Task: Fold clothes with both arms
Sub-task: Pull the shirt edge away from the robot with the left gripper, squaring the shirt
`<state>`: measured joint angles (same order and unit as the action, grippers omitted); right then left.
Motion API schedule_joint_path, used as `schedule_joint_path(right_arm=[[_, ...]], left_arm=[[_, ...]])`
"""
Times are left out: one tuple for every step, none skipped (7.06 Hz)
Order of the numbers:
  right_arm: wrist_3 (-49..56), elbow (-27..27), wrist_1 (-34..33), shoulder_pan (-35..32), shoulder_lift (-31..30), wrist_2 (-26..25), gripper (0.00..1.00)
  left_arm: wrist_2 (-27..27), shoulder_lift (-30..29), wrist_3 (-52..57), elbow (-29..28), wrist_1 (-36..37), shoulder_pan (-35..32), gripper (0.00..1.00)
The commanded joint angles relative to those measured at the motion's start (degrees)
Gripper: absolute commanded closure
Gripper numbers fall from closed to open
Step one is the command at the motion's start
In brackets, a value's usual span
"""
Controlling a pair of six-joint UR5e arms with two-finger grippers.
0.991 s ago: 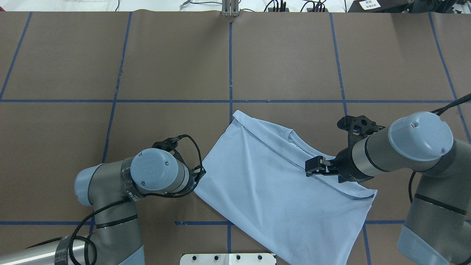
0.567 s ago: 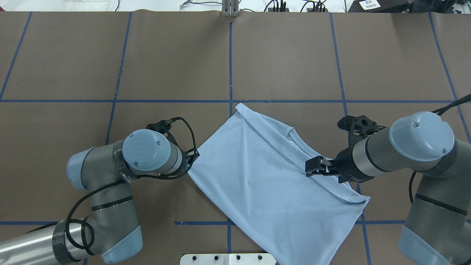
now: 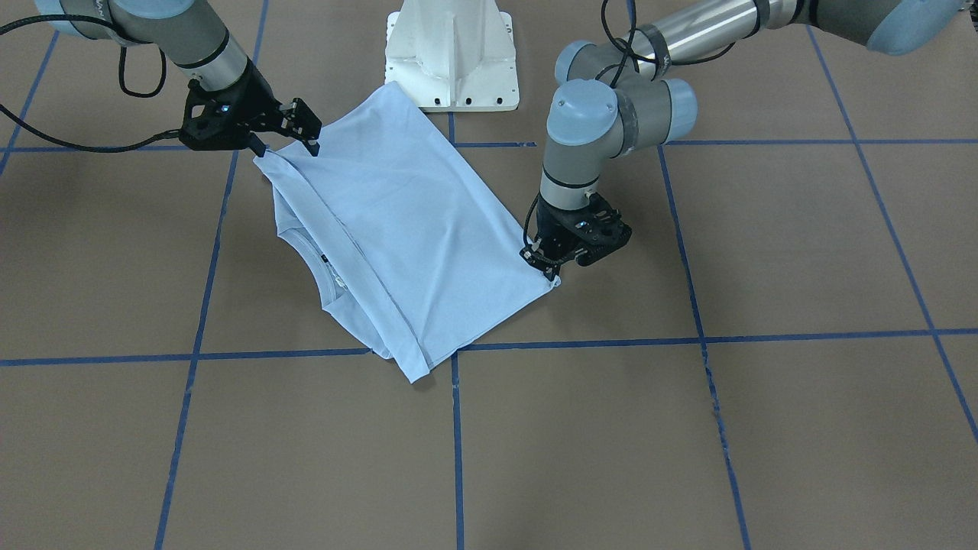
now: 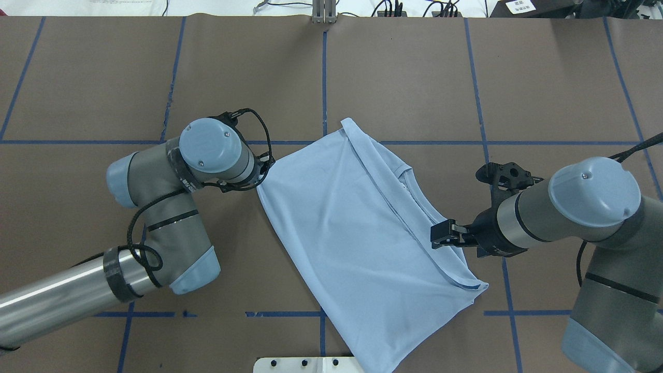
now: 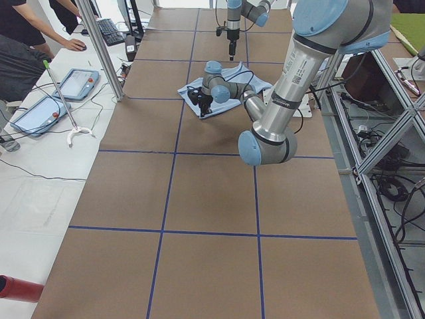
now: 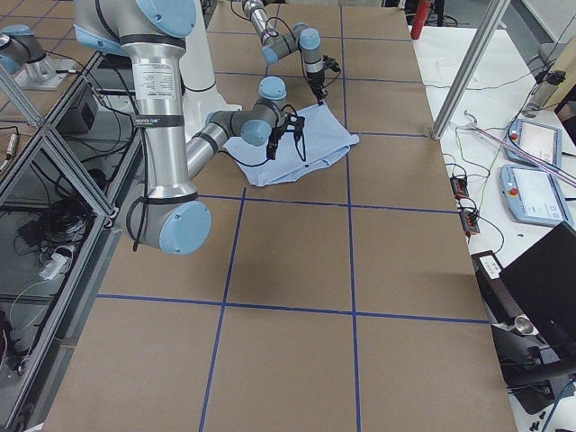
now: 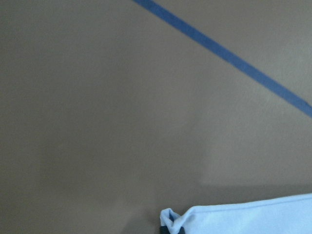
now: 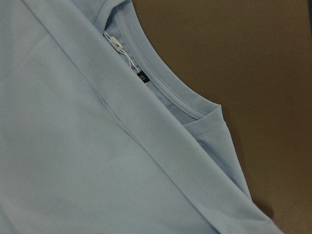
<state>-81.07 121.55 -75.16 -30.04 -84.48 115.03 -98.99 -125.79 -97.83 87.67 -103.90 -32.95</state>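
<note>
Overhead view, 12 o'clock pointing away from the robot. The shirt [image 4: 357, 228] lies flat near mid-counter, partly folded, with its long axis running from 11 to 5 o'clock. Its collar faces 2 o'clock, and its near end reaches the pedestal [image 3: 451, 53] at 6 o'clock. The left end effector [image 3: 544, 263] is closed on the shirt's corner at 9 o'clock; the wrist view shows that corner bunched at the fingers. From this end effector the cloth spreads toward 4 o'clock. The right end effector [image 4: 440, 235] hovers open above the folded edge on the 3 o'clock side, fingers pointing down. It does not grip the cloth. Both arms are at the cloth, on opposite long sides, but the left arm alone is dragging the shirt round to straighten it. The counter [image 4: 103, 77] is brown, marked by a blue tape grid [image 4: 323, 93]. Broad bare surface lies toward 12 o'clock. A side bench with tablets [image 5: 76, 83] stands beyond the counter's far edge.
</note>
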Motion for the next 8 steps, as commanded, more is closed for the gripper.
schedule_joint_path(right_arm=[[-0.22, 0.0, 0.01, -0.02, 0.11, -0.07, 0.0], [-0.23, -0.26, 0.01, 0.07, 0.11, -0.07, 0.0], [-0.23, -0.26, 0.01, -0.01, 0.11, -0.07, 0.0], [-0.23, -0.26, 0.01, -0.02, 0.11, -0.07, 0.0], [-0.31, -0.26, 0.01, -0.02, 0.11, -0.07, 0.0], [-0.49, -0.26, 0.01, 0.07, 0.19, -0.07, 0.0], [-0.49, -0.35, 0.01, 0.07, 0.2, -0.16, 0.0], [-0.4, -0.35, 0.01, 0.07, 0.11, -0.16, 0.0]], left_arm=[[0.11, -3.48, 7.62, -7.23, -3.06, -4.74, 1.0], [0.37, -5.58, 11.75, -9.69, -3.15, -6.24, 1.0], [1.33, -7.08, 14.84, -13.98, -7.59, -7.12, 1.0], [1.34, -8.58, 17.82, -19.85, -14.24, -8.18, 1.0], [2.99, -11.46, 22.47, -24.78, -16.75, -9.23, 1.0], [3.7, -13.14, 23.99, -28.22, -21.64, -9.68, 1.0], [3.71, -16.99, 24.01, -34.17, -26.39, -9.59, 1.0], [3.8, -20.33, 24.01, -38.93, -28.79, -9.42, 1.0]])
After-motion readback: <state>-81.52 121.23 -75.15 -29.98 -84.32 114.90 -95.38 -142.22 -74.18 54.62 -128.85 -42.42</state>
